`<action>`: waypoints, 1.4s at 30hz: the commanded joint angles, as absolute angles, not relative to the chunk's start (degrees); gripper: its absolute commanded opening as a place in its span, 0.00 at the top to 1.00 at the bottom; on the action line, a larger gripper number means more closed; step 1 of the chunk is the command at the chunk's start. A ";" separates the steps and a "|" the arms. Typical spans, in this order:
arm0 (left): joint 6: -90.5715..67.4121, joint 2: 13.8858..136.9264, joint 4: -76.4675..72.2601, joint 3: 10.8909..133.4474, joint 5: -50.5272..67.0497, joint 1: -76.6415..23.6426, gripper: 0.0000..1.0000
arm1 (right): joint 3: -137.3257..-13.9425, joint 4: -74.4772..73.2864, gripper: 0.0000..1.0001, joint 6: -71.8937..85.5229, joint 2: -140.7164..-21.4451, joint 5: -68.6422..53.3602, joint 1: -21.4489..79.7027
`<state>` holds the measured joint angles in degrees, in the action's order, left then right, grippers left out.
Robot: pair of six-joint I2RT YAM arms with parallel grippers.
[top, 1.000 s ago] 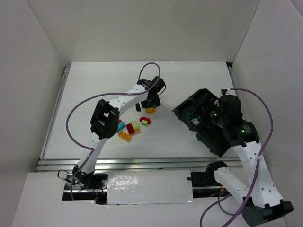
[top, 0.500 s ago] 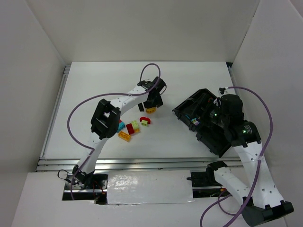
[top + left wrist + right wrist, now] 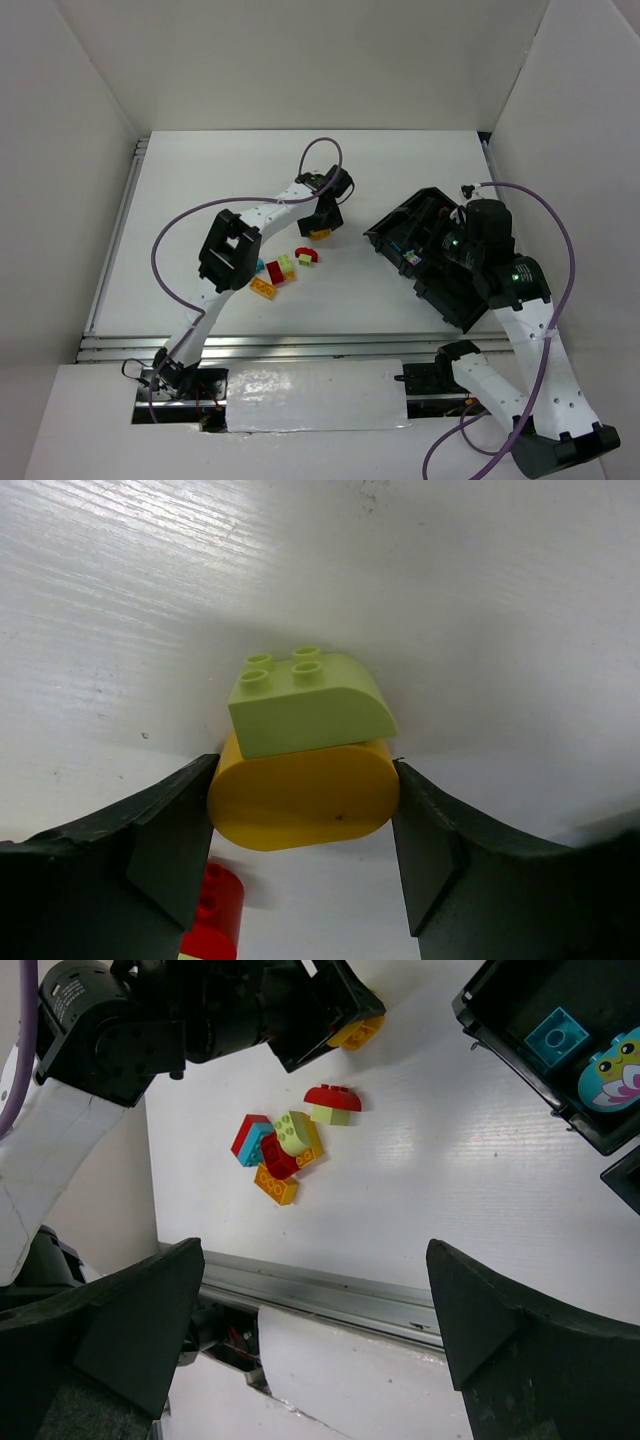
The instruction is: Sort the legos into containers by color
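The left hand (image 3: pixel 300 808) is squeezed on one yellow brick (image 3: pixel 300 798). The brick lies long-ways, left to right, in the middle of the left wrist view. One lime green brick (image 3: pixel 308 702) sits on it, bumps up. One red brick (image 3: pixel 215 912) is cut off at the bottom. The right hand (image 3: pixel 320 1330) is wide open and empty. The heap of bricks (image 3: pixel 280 1150) on the tabletop (image 3: pixel 450 1190) is small enough to count.

The left gripper (image 3: pixel 303 815) is clamping a rounded yellow brick (image 3: pixel 300 792) between its two dark fingers (image 3: pixel 165 850), one pad pressing against each curved end. A lime green brick (image 3: pixel 305 705) with four studs is sitting just beyond the fingertips, touching the yellow one. A red brick (image 3: pixel 212 920) is showing beside one finger, nearer the wrist, on the white table (image 3: pixel 480 590).
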<state>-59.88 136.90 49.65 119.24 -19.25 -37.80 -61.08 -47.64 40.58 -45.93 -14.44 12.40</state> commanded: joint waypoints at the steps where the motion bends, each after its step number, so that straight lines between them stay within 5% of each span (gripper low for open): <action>1: -57.23 137.03 49.14 119.18 -18.98 -38.06 0.87 | -63.63 -46.93 0.00 39.46 -46.40 -14.86 12.92; 3: -52.31 135.19 48.17 119.18 -19.07 -38.14 1.00 | -64.24 -47.02 0.00 39.38 -46.58 -14.16 12.83; 7: -37.65 120.47 32.59 109.90 -17.85 -38.67 1.00 | -66.27 -47.99 0.00 40.60 -47.11 -12.92 11.25; 14: -11.81 91.96 11.35 81.14 2.78 -39.02 1.00 | -69.17 -45.10 0.01 46.58 -48.07 -17.04 9.84; 22: -5.63 81.49 18.98 77.62 29.59 -40.17 1.00 | -66.35 -33.04 0.08 54.23 -53.24 -23.22 19.14; 37: -0.62 74.27 27.59 81.82 37.70 -41.13 1.00 | -71.28 -33.66 0.19 56.42 -62.22 -12.84 36.55; 40: -0.62 73.74 28.12 81.48 37.97 -41.13 1.00 | -69.79 -30.95 0.60 57.48 -61.44 -12.83 37.88; 41: 0.34 73.48 28.73 81.30 37.97 -41.13 1.00 | -69.61 -30.07 0.92 58.18 -61.09 -12.48 38.05; 42: 1.57 73.56 29.09 81.04 37.88 -41.13 1.00 | -69.44 -30.06 1.00 58.36 -60.65 -12.05 38.14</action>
<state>-1.21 75.44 29.61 79.50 34.17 -40.88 -68.93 -33.87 58.41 -61.93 -14.04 37.52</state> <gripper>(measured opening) 0.758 0.323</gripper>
